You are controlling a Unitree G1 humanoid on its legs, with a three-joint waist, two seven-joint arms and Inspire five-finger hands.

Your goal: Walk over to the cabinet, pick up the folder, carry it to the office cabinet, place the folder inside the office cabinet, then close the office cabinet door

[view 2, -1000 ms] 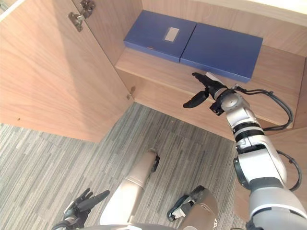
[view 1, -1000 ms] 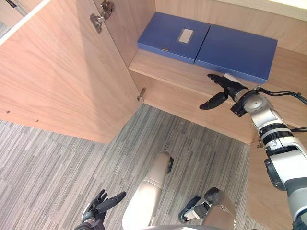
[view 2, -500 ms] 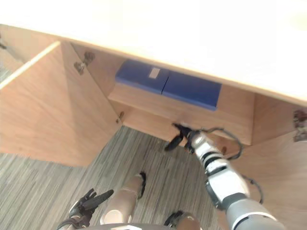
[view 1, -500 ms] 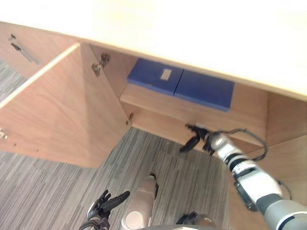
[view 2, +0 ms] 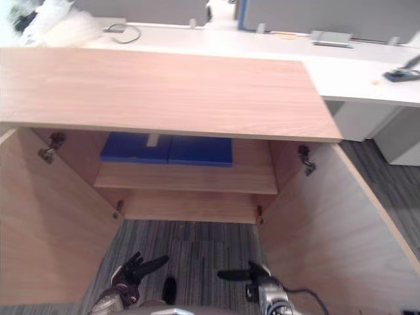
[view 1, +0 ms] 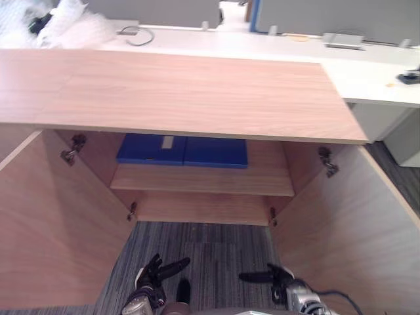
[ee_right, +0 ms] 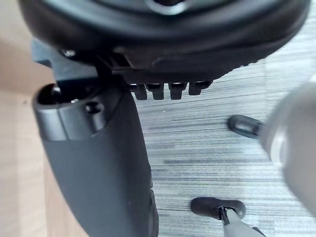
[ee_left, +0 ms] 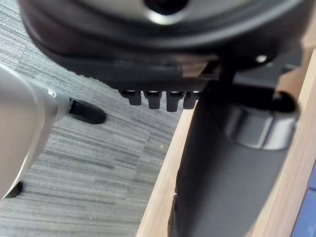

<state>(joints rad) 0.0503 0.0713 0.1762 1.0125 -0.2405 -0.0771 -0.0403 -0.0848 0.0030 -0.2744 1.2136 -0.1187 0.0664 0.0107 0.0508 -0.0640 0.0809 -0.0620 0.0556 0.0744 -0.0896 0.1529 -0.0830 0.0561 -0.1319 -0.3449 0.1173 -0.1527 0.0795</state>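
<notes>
Two flat blue folders lie side by side on the shelf inside the open wooden cabinet: one with a pale label point(view 1: 151, 149) on the left, a plain one point(view 1: 216, 152) on the right. My left hand point(view 1: 156, 275) hangs over the grey carpet in front of the cabinet, fingers straight, holding nothing. At the same height my right hand point(view 1: 274, 278) is open too, its thumb point(ee_right: 98, 168) pointing toward the left hand. Both hands are short of the shelf point(view 1: 203, 180).
Both cabinet doors stand wide open, the left door point(view 1: 52, 223) and the right door point(view 1: 341, 223) flanking the strip of carpet where I stand. The cabinet's wooden top point(view 1: 177, 92) overhangs the shelf. A white desk point(view 1: 374, 75) with small items lies behind.
The view has swung up and back, so the whole cabinet top now shows. My right hand has come away from the shelf edge and now hangs in front of the cabinet.
</notes>
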